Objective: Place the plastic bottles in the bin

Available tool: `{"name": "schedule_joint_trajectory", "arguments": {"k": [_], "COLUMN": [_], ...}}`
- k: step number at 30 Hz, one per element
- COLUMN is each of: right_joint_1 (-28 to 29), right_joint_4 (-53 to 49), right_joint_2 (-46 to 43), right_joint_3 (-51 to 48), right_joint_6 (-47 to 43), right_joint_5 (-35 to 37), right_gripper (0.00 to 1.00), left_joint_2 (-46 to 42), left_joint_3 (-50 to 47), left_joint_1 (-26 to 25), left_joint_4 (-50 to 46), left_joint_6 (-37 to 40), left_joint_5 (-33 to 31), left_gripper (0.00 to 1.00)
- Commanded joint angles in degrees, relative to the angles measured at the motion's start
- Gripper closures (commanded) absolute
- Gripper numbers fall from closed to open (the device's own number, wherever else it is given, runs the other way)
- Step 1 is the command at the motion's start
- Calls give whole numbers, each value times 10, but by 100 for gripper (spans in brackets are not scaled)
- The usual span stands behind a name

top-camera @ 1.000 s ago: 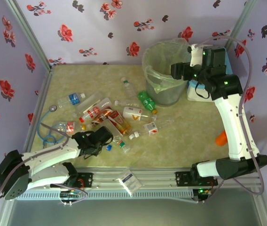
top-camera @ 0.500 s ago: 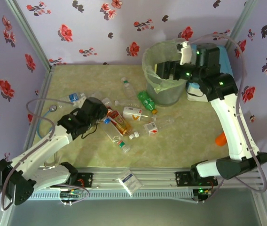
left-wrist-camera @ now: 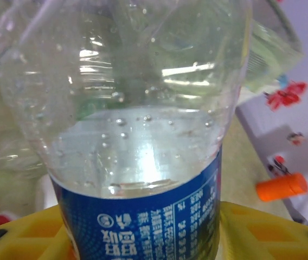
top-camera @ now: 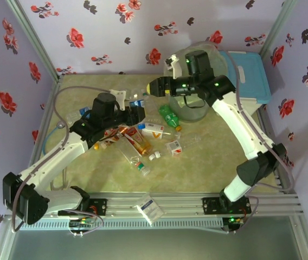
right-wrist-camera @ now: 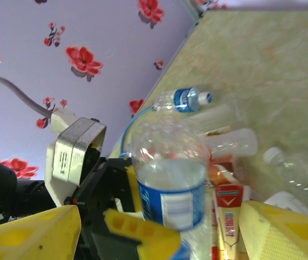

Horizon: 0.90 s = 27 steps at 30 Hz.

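A clear bottle with a blue label (left-wrist-camera: 143, 135) is held upside down in my left gripper (top-camera: 136, 106), which is shut on its lower body, lifted above the table left of the bin (top-camera: 191, 111). My right gripper (top-camera: 153, 86) reaches leftward from the bin and stands open; in the right wrist view its yellow fingers (right-wrist-camera: 34, 235) flank that same bottle (right-wrist-camera: 170, 179) without touching it. Several more bottles lie on the table: a green one (top-camera: 169, 116), red-labelled ones (top-camera: 138, 140), white-labelled ones (top-camera: 154, 129) and another blue-labelled one (right-wrist-camera: 184, 99).
The blue-lidded cooler box (top-camera: 249, 73) sits right of the bin. An orange object (left-wrist-camera: 281, 187) lies on the table toward the right wall. A white card (top-camera: 149, 208) rests on the front rail. Floral walls close three sides.
My left arm picked up the blue-labelled bottle and carried it up toward the bin. My right arm swung from over the bin leftward to meet it.
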Motion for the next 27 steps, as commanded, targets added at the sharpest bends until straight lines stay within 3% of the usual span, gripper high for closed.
{"name": "schedule_joint_trajectory", "arguments": {"k": [1,16,21,27], "right_joint_1": [5,6,6,6], "right_joint_4": [25,18,12,17], "right_joint_2": [15,64,72,76], "right_joint_3": [26,26,25,21], "right_joint_6": [23,30,25,22], "right_joint_5": [-56,-77,-95,-98], "right_gripper": [23,26,18,19], "left_joint_2": [15,48,44,44], "left_joint_3": [27,59,48,46], "left_joint_1": [5,10,21,29], "left_joint_4": [51,102,141,144], "left_joint_6": [43,31,6,8], "left_joint_5": [104,158,158,167], "left_gripper": [100,100,100,100]}}
